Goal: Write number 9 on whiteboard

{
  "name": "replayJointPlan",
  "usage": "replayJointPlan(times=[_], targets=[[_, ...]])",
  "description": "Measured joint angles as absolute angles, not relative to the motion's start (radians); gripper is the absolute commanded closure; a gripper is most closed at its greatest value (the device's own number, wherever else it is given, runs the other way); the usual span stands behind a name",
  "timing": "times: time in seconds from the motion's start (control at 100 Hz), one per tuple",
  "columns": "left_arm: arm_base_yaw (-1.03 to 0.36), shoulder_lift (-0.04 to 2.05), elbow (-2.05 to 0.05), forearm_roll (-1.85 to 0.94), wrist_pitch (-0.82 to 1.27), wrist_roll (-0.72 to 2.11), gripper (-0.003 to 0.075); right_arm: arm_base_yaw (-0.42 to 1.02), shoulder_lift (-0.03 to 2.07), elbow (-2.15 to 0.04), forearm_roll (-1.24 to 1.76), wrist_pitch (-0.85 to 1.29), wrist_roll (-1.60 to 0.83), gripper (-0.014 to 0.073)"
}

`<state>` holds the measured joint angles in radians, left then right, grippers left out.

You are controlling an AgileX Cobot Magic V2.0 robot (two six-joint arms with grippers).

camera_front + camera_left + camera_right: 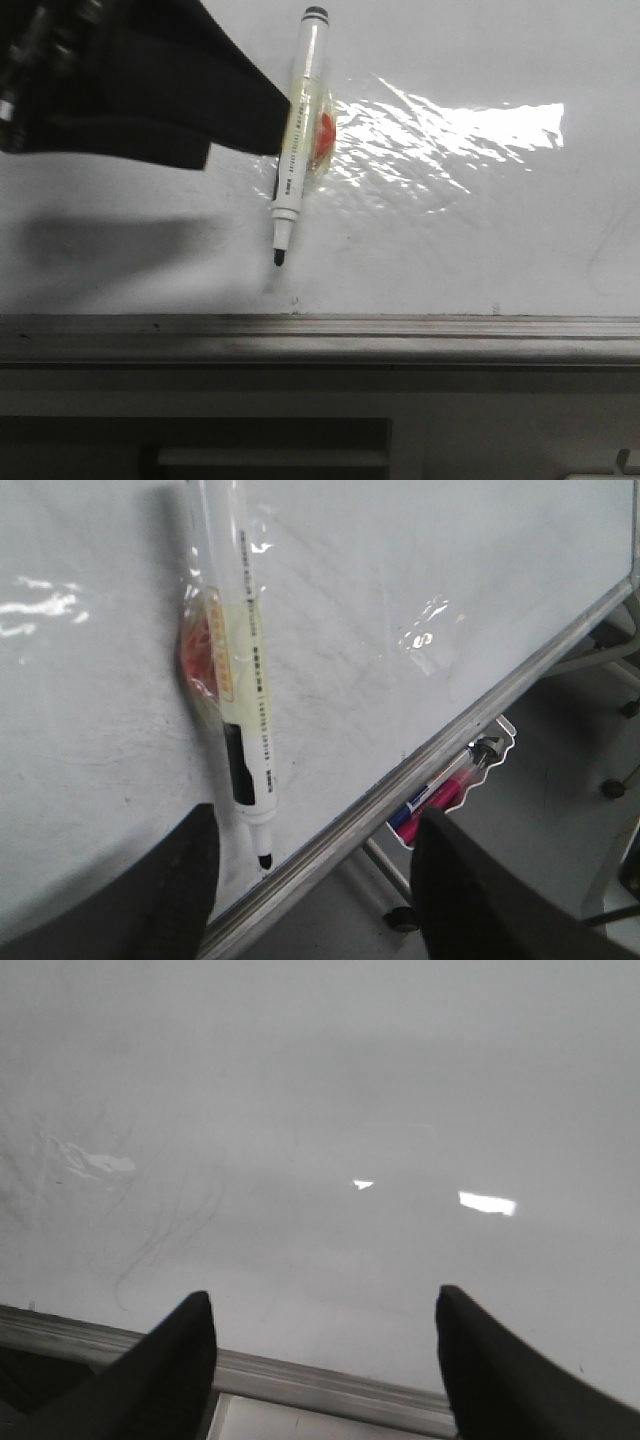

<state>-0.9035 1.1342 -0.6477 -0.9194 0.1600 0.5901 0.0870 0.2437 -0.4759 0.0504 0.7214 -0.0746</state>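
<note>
Both jaws spread; only the left wrist view shows markers point(437, 798) below the whiteboard point(100, 730).

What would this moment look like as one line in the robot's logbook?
marker: lying on whiteboard, uncapped | left gripper: open above marker, not holding | right gripper: open, empty | number 9: none visible

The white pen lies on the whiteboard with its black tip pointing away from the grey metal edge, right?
No. The white pen lies on the whiteboard, but its black tip points toward the grey metal edge; the front view shows it.
</note>
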Motion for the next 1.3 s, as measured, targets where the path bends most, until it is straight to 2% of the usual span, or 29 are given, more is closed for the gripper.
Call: replayJointPlan(times=[0.22,0.29,0.36,0.48,0.61,0.76,0.89,1.3], targets=[[-0.918,1.239,-0.648,-1.003,0.031,0.558,0.0339,0.087,0.244,-0.476,0.050,0.740,-0.074,0.0175],[-0.918,1.254,-0.648,-1.007,0.027,0.556,0.0366,0.087,0.244,-0.476,0.050,0.740,-0.074,0.0175],[-0.918,1.269,-0.650,-1.007,0.025,0.555,0.0430,0.087,0.244,-0.476,0.050,0.740,-0.074,0.0175],[-0.921,1.292,-0.652,-1.009,0.012,0.554,0.0597,0.087,0.244,-0.476,0.050,0.740,-0.074,0.0175],[-0.921,1.305,-0.652,-1.009,0.000,0.554,0.0743,0.087,0.244,-0.476,0.050,0.740,-0.074,0.0175],[-0.925,1.302,-0.655,-1.009,0.006,0.559,0.0741,0.089,0.244,-0.476,0.056,0.740,-0.074,0.0175],[-0.925,1.263,-0.655,-0.980,0.098,0.609,0.0741,0.127,0.246,-0.476,0.121,0.742,-0.130,0.0175],[-0.925,1.003,-0.615,-0.949,0.518,1.067,0.0741,0.329,0.453,-0.476,0.774,0.790,-0.831,0.0175]])
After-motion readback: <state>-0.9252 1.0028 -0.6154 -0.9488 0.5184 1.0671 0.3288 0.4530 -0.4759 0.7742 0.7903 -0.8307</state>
